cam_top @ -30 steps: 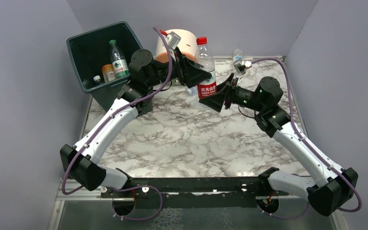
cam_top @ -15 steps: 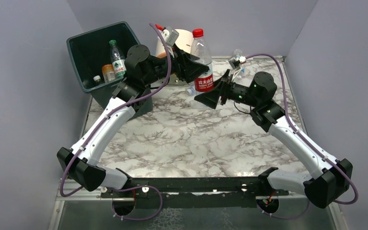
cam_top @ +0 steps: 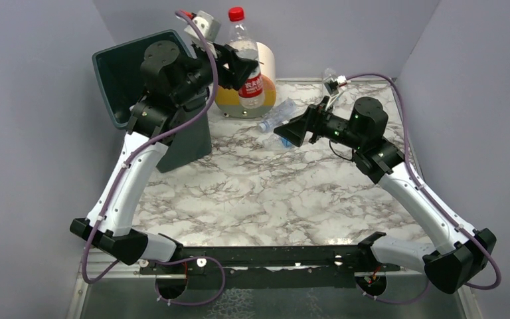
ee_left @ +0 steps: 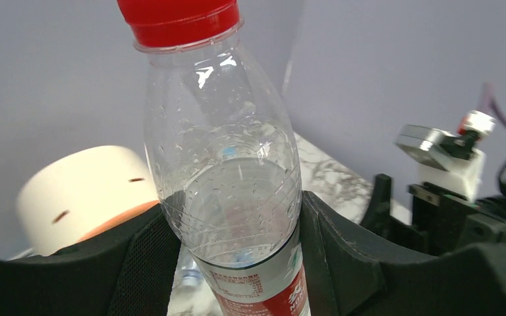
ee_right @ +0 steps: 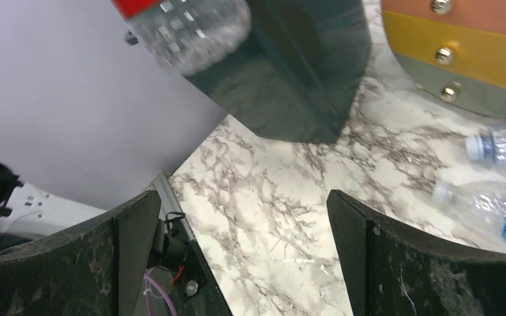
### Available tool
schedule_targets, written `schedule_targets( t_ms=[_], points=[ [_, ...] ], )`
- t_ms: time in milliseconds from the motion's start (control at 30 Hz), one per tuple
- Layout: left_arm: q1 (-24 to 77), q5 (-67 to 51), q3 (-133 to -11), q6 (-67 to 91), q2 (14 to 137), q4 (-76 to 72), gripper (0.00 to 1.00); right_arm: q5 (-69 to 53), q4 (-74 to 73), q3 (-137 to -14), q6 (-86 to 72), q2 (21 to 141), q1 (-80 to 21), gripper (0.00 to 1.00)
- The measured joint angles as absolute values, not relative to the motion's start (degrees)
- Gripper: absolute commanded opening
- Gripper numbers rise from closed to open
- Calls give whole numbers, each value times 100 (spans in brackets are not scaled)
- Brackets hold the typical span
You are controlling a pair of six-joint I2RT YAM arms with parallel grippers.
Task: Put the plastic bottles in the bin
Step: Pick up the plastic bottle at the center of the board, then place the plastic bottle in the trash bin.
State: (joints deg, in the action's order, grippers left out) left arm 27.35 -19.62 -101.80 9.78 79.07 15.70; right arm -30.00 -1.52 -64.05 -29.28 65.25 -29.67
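We take the dark green bin (cam_top: pixel 114 83) as our landmark, standing at the far left of the marbled surface (cam_top: pixel 252 193). Just right of its rim, the left end effector (cam_top: pixel 242 64) is clenched on a red-capped bottle (cam_top: pixel 246 56) – clear, upright, lifted off the surface, with the fingers (ee_left: pixel 148 263) pressed against its lower body above the red label. Behind that bottle and right of the bin sits the round cream, orange and yellow drawer unit (cam_top: pixel 269 73). Further right of the bin, two clear bottles (ee_right: pixel 487 210) lie on their sides on the surface, one with a blue label. Furthest from the bin, the right end effector (cam_top: pixel 291 133) hangs released above the surface – its jaws spread wide, with nothing between them.
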Motion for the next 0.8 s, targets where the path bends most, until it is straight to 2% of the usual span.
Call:
schedule_targets(
  t_ms=[300,500,800],
  points=[
    [1044,-1461,-10523,777,7944,2112,62,-2119,-1087,-6475,-2792,6593,-2967,100],
    [458,-954,-10547,635,7981,2283,63,-1992,-1310,-6475,-2786,6805,-2967,100],
    [-115,-244,-10355,528,7990,2305,78,-1802,-1439,-6648,-2781,7142,-2967,99]
  ],
)
